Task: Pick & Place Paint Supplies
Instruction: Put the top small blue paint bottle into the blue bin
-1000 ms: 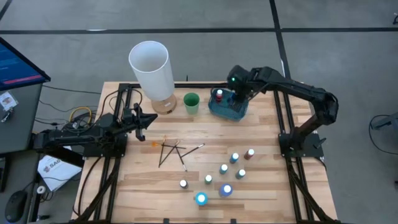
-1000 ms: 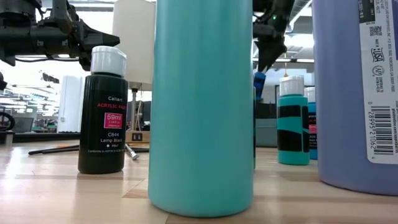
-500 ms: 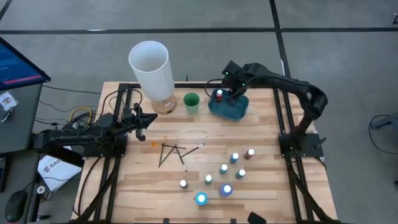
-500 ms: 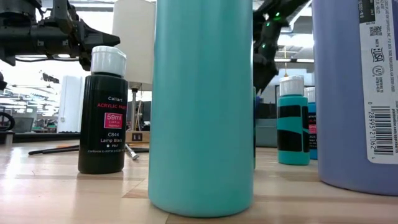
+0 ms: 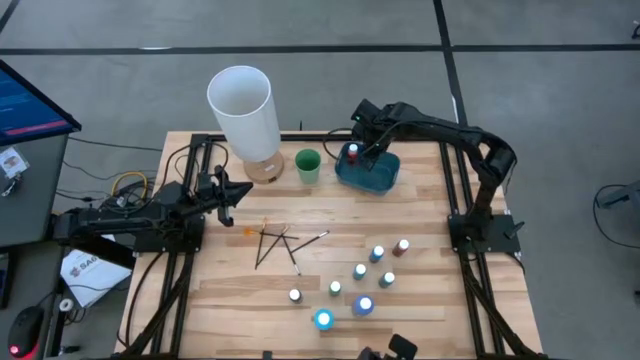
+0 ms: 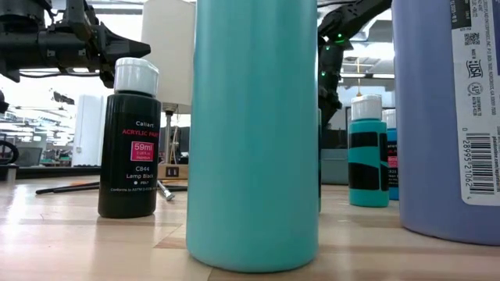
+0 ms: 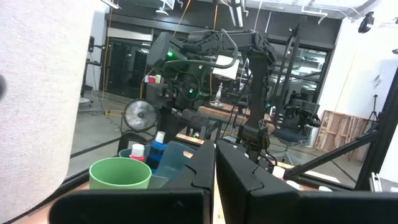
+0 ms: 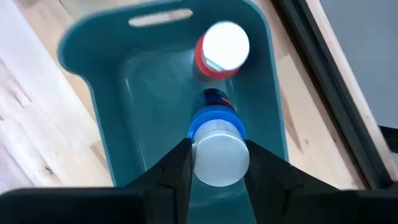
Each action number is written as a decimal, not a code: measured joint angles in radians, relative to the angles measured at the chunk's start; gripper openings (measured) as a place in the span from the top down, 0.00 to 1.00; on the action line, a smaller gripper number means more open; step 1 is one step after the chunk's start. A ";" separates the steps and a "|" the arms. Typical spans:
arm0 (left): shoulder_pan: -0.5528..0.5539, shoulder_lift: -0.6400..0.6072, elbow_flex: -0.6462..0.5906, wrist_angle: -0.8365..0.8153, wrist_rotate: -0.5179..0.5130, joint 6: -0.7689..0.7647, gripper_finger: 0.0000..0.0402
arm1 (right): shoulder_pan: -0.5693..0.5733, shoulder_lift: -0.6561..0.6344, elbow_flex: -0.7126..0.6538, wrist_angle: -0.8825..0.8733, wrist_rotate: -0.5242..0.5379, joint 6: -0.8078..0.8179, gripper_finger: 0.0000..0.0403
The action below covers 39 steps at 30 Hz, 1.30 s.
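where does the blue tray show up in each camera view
High view: blue tray at the table's back edge, under the right gripper.
Low view: cannot tell.
Left wrist view: tray behind the green cup.
Right wrist view: tray fills the frame.
Shared landmark: red bottle inside it.

Both arms are showing as matte black jointed links mounted on black frame rails. The right arm (image 5: 440, 130) is glowing with a small green light near its wrist, at about twelve o'clock on the table. The left arm (image 5: 140, 215), at nine o'clock, is trailing loose yellow and dark cables. Its fingers (image 7: 239, 180) are appearing as flat, angular black plates.
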 joint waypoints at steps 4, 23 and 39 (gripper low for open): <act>0.000 0.000 0.000 0.000 0.000 0.000 0.99 | -0.009 0.000 0.000 -0.006 -0.005 0.001 0.71; 0.000 0.000 0.000 0.006 0.003 0.000 0.99 | -0.030 0.059 0.000 0.005 -0.029 -0.008 0.71; 0.000 0.000 0.000 0.006 0.004 0.000 0.99 | -0.042 0.067 0.000 0.043 -0.026 -0.005 0.71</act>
